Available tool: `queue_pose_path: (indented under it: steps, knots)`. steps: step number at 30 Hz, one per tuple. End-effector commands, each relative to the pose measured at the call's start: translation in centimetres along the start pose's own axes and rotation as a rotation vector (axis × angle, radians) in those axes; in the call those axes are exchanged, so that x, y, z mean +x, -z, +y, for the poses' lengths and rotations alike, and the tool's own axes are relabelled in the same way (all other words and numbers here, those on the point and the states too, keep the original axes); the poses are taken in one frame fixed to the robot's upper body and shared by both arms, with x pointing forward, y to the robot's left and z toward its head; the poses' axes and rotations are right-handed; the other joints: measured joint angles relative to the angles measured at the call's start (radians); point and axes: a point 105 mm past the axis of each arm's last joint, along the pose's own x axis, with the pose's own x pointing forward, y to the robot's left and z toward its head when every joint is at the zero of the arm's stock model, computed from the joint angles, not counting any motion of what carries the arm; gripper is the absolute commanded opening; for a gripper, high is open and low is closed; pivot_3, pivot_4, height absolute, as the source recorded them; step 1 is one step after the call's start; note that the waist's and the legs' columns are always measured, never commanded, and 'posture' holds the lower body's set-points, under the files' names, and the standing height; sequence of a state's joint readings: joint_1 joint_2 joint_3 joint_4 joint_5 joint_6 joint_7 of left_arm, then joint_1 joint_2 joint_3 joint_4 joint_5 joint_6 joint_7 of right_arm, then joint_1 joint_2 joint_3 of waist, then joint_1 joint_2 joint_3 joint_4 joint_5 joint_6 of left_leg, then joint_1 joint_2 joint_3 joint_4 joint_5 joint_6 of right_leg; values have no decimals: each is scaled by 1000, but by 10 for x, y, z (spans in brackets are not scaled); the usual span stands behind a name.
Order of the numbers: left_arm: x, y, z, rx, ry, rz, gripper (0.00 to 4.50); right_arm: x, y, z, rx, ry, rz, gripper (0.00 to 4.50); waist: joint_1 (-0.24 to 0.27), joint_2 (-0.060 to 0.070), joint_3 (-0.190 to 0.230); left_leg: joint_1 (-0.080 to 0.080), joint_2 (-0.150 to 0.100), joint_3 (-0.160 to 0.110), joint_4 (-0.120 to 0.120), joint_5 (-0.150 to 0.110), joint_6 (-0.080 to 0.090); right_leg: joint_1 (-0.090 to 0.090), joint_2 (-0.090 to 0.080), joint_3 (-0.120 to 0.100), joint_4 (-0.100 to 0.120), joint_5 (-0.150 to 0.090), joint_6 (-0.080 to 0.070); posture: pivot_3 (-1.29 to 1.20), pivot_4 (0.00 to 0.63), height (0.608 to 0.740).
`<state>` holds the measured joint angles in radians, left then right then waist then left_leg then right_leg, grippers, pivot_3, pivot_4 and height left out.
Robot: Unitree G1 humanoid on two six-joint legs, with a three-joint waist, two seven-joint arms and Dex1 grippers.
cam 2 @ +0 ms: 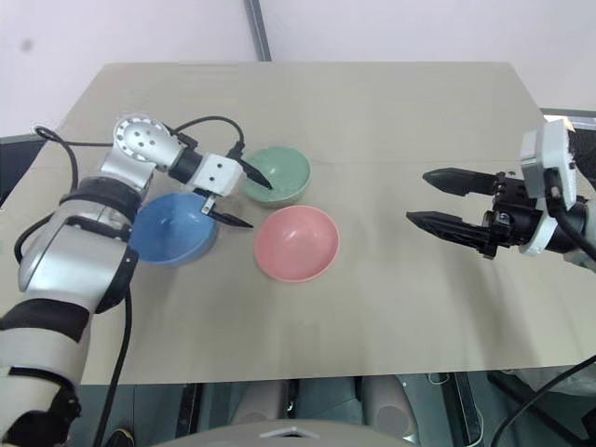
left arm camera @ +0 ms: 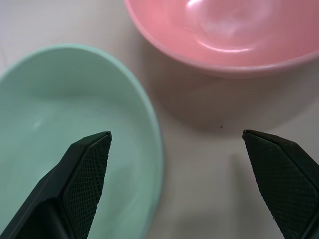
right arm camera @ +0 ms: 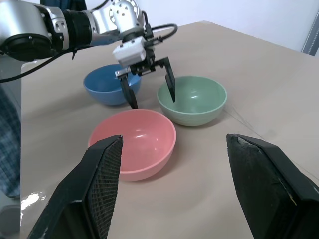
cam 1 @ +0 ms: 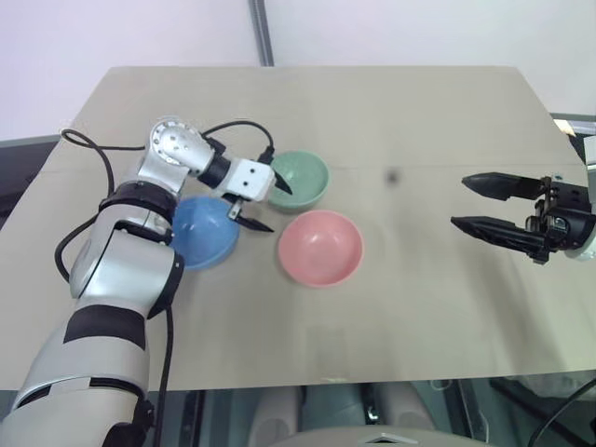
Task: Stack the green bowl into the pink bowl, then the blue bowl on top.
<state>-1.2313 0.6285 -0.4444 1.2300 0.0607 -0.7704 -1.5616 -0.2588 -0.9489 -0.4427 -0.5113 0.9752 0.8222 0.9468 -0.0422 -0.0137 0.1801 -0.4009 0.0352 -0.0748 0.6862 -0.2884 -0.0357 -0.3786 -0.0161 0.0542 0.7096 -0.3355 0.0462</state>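
The green bowl [cam 1: 303, 179] stands upright on the table behind the pink bowl [cam 1: 319, 247]; the blue bowl [cam 1: 203, 233] sits to their left. All three stand apart, each with nothing in it. My left gripper [cam 1: 277, 207] is open and points down at the green bowl's left rim. One finger is over the inside of the green bowl [left arm camera: 60, 109], the other outside it, toward the pink bowl [left arm camera: 224, 30]. My right gripper [cam 1: 460, 201] hovers open and holds nothing, far to the right of the bowls, pointing toward them.
The tan table [cam 1: 419, 307] has wide bare room on the right and in front of the bowls. A metal pole [cam 1: 262, 33] rises behind its far edge. A black cable [cam 1: 93, 154] loops from my left arm.
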Motion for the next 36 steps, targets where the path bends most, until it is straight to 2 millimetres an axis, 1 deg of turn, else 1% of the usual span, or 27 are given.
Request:
queue_pose_path:
  steps: [1,5,7,12,13,15,16,24,27,32,36]
  knots:
    - [-1,2,4,39,-37,33,4500,-4,-12,2,-50,7,-23,3625,0,0,0,0,0,0,0,0,0,0,0,0,0,0,0,0,150,740]
    - [3,6,3,32,-36,67,4500,-4,-10,2,-47,10,-17,3625,0,0,0,0,0,0,0,0,0,0,0,0,0,0,0,0,150,740]
    - [4,6,5,30,-44,69,3964,-4,-10,2,-45,10,-16,3682,0,0,0,0,0,0,0,0,0,0,0,0,0,0,0,0,150,740]
    - [5,5,9,50,-66,80,2073,-4,-9,3,-40,12,-11,3682,0,0,0,0,0,0,0,0,0,0,0,0,0,0,0,0,150,740]
    - [5,5,10,52,-66,83,1415,-5,-9,4,-39,13,-10,3682,0,0,0,0,0,0,0,0,0,0,0,0,0,0,0,0,150,740]
    - [5,5,10,56,-65,88,610,-5,-9,4,-38,14,-9,3682,0,0,0,0,0,0,0,0,0,0,0,0,0,0,0,0,150,740]
    - [5,5,10,59,-64,91,60,-5,-9,4,-37,15,-9,3682,0,0,0,0,0,0,0,0,0,0,0,0,0,0,0,0,150,740]
    - [5,5,10,68,-60,92,60,-5,-7,5,-34,18,-6,3682,0,0,0,1,0,0,0,0,0,0,0,0,1,0,0,0,150,740]
    - [1,0,19,71,-97,80,60,-5,-6,4,-33,20,-3,3682,0,0,0,1,0,0,0,0,0,0,0,0,1,0,0,0,150,740]
    - [-14,-25,44,122,-176,14,60,-6,-6,5,-31,20,0,3682,3,0,0,0,0,0,1,0,0,0,0,0,1,0,0,0,150,740]
    - [-40,-54,70,202,-281,-49,60,-6,-6,5,-30,21,2,3682,1,-1,0,-1,-1,0,1,0,0,0,-1,-1,1,0,0,0,150,740]
